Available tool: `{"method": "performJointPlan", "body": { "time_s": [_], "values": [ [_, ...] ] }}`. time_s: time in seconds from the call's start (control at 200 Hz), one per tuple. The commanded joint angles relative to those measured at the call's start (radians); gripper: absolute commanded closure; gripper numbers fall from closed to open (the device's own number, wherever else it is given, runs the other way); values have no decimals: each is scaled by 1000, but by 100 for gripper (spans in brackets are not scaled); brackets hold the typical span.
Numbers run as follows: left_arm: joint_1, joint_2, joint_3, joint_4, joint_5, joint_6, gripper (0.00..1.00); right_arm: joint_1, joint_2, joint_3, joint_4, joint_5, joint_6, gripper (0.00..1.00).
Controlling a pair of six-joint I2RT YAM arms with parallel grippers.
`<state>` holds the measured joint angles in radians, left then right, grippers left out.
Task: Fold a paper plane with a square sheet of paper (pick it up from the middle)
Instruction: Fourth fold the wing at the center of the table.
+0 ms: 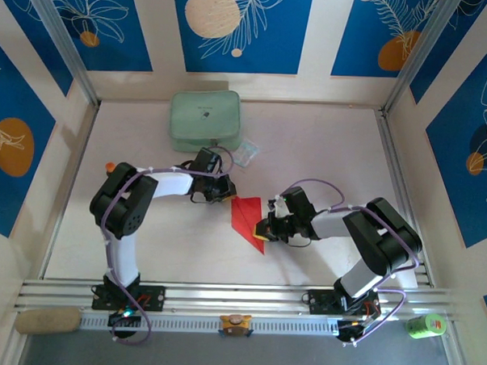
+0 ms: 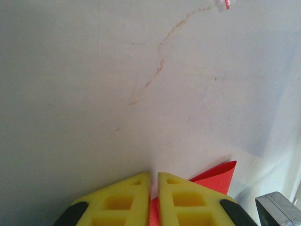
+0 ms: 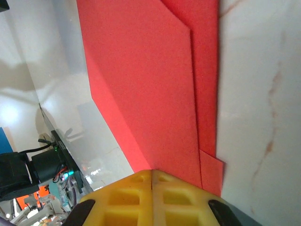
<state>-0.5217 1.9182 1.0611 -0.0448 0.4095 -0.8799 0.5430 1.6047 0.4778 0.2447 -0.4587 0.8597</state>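
**A:** Starting from the left, far edge first?

**B:** Soft rectangular pale green pouch point(image 1: 204, 118), resting at the back of the pale marbled tabletop point(image 1: 334, 154).

**A:** Then the left claw point(image 1: 227, 193)?

**B:** Reaches rightward, tips touching the upper left corner of the thin bright red sheet of paper point(image 1: 247, 217). Yellow foam pads point(image 2: 127, 200) nearly together, thin slit between, red peeking low in that slit. Cannot tell whether pinching the paper or loose.

**A:** Anything behind?

**B:** Small clear plastic packet point(image 1: 246, 153), just beside the pouch's right corner, apart from the sheet.

**A:** And the sheet itself?

**B:** Lies flat mid-table, between both claws, folded into a long triangle, point toward the near edge. Shows one layer lapped over another, seen from the right wrist.

**A:** Right claw point(image 1: 263, 229)?

**B:** Clenched, yellow pads point(image 3: 127, 197) pressed flush, tips at the sheet's lower right edge. Cannot tell whether nipping any paper.
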Motion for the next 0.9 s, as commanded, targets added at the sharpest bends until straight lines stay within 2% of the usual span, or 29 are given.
{"method": "performJointPlan", "body": {
  "time_s": [0.0,0.095,0.195,0.32,0.445,0.64,0.89],
  "values": [
    [3,-91,-30,-32,-37,15,85,-6,17,-21,-165,18,-33,100],
    [-8,-153,-69,-5,-42,9,84,-7,21,-15,-170,13,-40,100],
    [-35,-173,-95,67,20,9,85,-8,21,-15,-171,15,-41,100],
    [-68,-119,-110,197,134,-22,90,-9,18,-17,-173,17,-40,100],
    [-74,-43,-117,306,200,-67,93,-10,18,-16,-174,17,-40,100],
    [-54,26,-120,286,171,-48,95,-9,18,-18,-174,19,-38,100],
    [28,60,-142,298,178,15,93,-11,23,-17,-177,21,-43,100]
  ]
}}
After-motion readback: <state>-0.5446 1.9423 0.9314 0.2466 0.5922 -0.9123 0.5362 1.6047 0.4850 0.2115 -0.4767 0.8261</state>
